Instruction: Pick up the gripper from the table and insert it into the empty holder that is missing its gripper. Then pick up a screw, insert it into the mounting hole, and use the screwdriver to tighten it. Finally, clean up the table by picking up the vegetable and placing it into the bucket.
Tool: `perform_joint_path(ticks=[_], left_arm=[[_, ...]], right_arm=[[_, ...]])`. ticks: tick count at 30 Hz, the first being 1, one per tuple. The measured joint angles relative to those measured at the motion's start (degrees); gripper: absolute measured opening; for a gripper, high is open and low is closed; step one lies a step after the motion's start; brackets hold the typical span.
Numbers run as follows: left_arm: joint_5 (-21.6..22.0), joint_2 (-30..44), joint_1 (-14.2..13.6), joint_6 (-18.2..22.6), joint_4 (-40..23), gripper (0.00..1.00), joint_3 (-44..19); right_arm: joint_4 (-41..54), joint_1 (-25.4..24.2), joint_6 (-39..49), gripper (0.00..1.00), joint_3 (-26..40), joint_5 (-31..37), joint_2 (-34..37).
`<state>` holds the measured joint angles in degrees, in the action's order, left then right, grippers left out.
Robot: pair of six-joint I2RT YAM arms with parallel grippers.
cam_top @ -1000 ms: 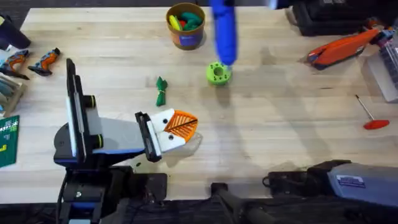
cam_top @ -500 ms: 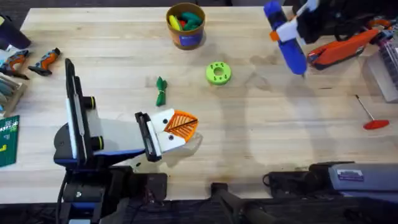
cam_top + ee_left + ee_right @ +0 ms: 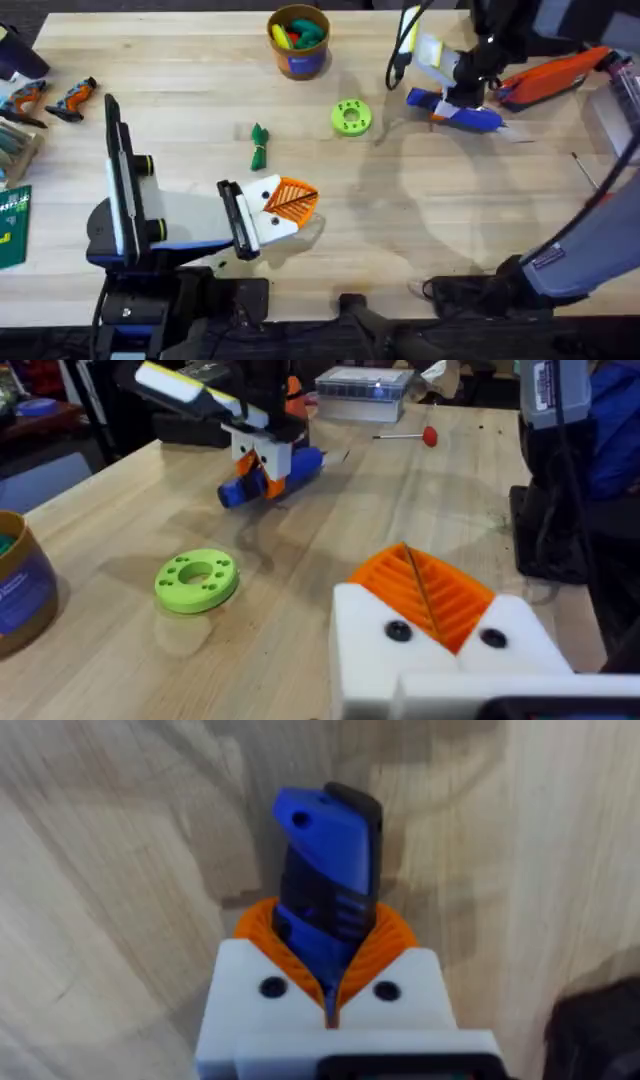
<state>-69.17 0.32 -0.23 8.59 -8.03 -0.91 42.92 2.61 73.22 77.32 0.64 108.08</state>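
Note:
The blue screwdriver (image 3: 462,113) lies almost flat at the table surface, back right, with my right gripper (image 3: 452,100) shut on its middle. The right wrist view has the screwdriver (image 3: 325,860) pinched between the orange pads (image 3: 262,930). My left gripper (image 3: 290,203) rests low at front left, its orange pads (image 3: 440,595) pressed together on nothing, in white finger mounts that match the holder (image 3: 262,215). The dark green vegetable (image 3: 260,146) lies just beyond it. The orange bucket (image 3: 299,60) stands at the back. A loose gripper piece and a screw are out of view.
A lime-green ring with holes (image 3: 351,117) sits between the bucket and the screwdriver. A red-handled rod (image 3: 598,188) lies at the right edge, beyond it an orange tool (image 3: 555,75). Small orange-black tools (image 3: 72,97) lie at the far left. The bucket holds coloured items.
The right arm carried the screwdriver from upright above the green ring over to the right and brought it down nearly flat at the table. The left arm has not moved.

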Motion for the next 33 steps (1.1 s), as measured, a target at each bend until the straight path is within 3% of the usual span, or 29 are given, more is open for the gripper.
perform_joint_path(ticks=[8,14,15,16,20,22,31,33], left_arm=[[0.0,0.0,0.0,0.0,0.0,0.012,0.0],[0.0,0.0,0.0,0.0,0.0,0.012,0.0],[0.0,0.0,0.0,0.0,0.0,0.017,0.0],[0.0,0.0,0.0,0.4,0.0,0.105,0.0],[0.0,0.0,0.0,0.4,0.0,0.749,0.0],[0.0,0.0,0.0,0.3,0.0,0.961,0.0],[2.2,0.0,0.0,0.6,2.4,0.986,0.2],[3.7,0.0,0.0,-2.3,5.7,0.986,0.3]], right_arm=[[-1.1,2.3,3.3,0.04,0.0,1.1,2.2],[-1.8,3.1,1.8,0.892,1.3,1.5,2.1],[-1.8,3.2,1.1,0.947,1.4,1.5,1.9],[-1.6,3.3,-0.3,0.965,1.3,1.5,1.6],[-0.8,4.1,-8.5,0.974,1.3,1.4,-1.9],[-0.2,4.9,-14.2,0.973,1.3,1.4,-5.4],[0.2,6.5,-47.2,0.974,1.3,1.2,-21.0],[2.8,6.7,-53.5,0.974,1.3,1.2,-23.3]])
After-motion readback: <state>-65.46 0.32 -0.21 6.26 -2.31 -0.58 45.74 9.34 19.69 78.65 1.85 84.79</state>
